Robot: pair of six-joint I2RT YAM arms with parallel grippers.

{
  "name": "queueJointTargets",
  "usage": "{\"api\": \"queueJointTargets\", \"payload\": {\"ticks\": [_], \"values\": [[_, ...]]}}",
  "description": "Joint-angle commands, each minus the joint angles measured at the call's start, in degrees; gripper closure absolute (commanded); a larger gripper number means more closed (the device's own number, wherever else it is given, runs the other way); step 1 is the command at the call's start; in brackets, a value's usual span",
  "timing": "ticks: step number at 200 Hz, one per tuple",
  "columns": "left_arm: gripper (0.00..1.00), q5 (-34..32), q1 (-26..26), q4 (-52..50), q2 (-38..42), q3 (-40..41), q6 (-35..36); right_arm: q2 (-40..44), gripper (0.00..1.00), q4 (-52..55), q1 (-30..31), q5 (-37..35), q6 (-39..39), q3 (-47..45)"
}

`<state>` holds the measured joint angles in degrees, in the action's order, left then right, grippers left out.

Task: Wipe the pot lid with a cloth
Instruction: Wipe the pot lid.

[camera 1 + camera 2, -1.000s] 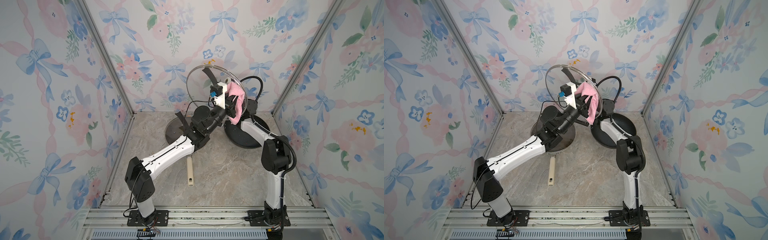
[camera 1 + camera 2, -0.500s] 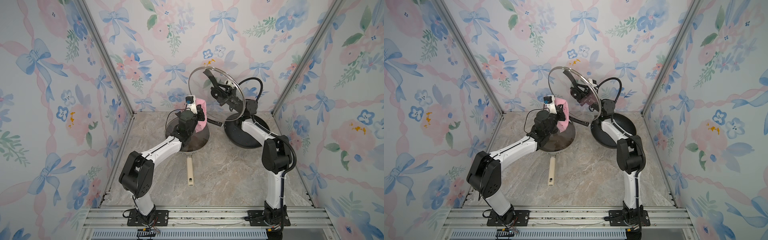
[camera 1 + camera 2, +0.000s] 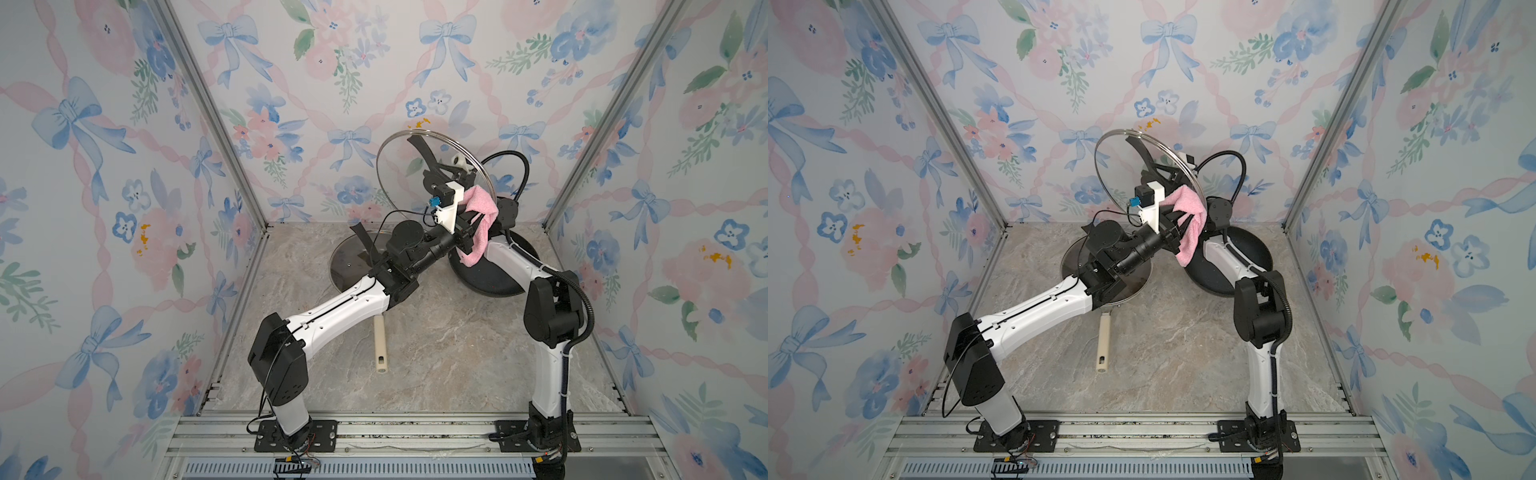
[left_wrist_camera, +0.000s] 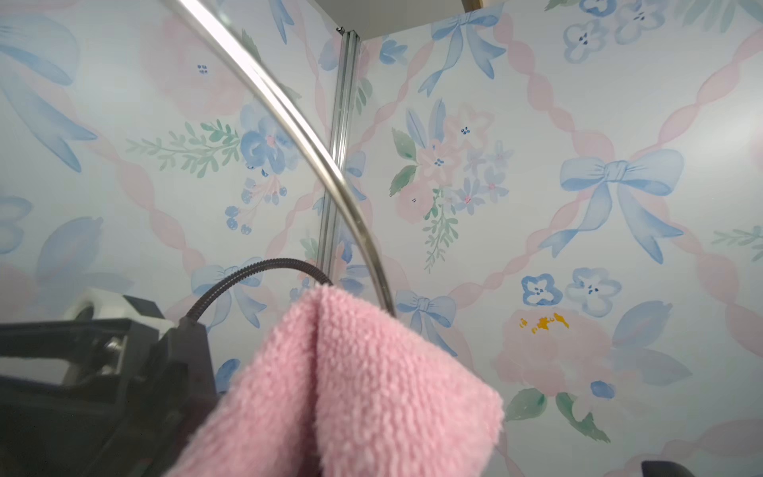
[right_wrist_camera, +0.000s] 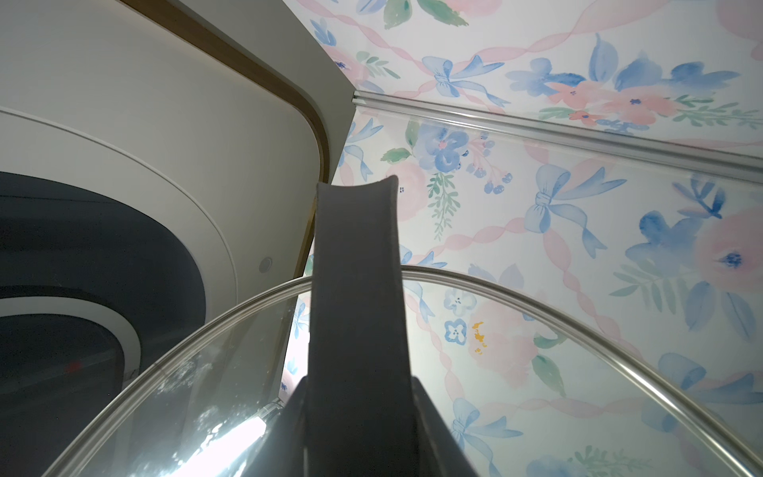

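Centre frame, my left gripper (image 3: pixel 468 232) is clamped on the cloth (image 3: pixel 484 208), which sits at the lower right rim of the lid (image 3: pixel 399 174). My right gripper (image 5: pixel 359 404) pinches only the handle (image 5: pixel 355 268), so pushing hard could twist the lid loose, I judge.

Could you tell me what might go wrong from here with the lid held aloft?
1. The right tool grips the glass lid only by its narrow black handle, high above the dark pan; wiping pressure could twist it loose and drop it.
2. The left tool holds the pink cloth at the lid's lower rim; a stroke may slip off the edge.
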<state>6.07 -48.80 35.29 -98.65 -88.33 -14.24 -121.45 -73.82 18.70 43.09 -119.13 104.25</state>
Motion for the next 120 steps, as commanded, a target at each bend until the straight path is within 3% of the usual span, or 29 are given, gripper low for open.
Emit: {"api": "queueJointTargets", "payload": {"ticks": [1, 34, 51, 82, 120], "values": [[1.0, -3.6, 4.2, -1.5, 0.4, 5.8, -1.9, 2.4, 1.0, -6.6, 0.4, -3.2, -6.9, 3.8], [1.0, -15.6, 11.6, -1.5, 5.6, 16.3, -4.6, 4.0, 0.99, -6.6, 0.1, -3.3, -5.9, 1.9], [1.0, -16.3, 12.2, -2.7, 7.2, 16.9, -2.3, 3.9, 0.99, -6.6, 0.0, -3.4, -6.1, 2.1], [1.0, -9.9, 7.7, -3.9, 5.2, 11.7, 1.3, 2.0, 1.0, -6.6, 0.5, -3.7, -7.0, 4.4], [1.0, 5.9, -0.1, -7.4, -0.2, -0.4, 4.2, 0.3, 1.0, -5.6, 1.1, -3.9, -6.9, 6.7]]}}
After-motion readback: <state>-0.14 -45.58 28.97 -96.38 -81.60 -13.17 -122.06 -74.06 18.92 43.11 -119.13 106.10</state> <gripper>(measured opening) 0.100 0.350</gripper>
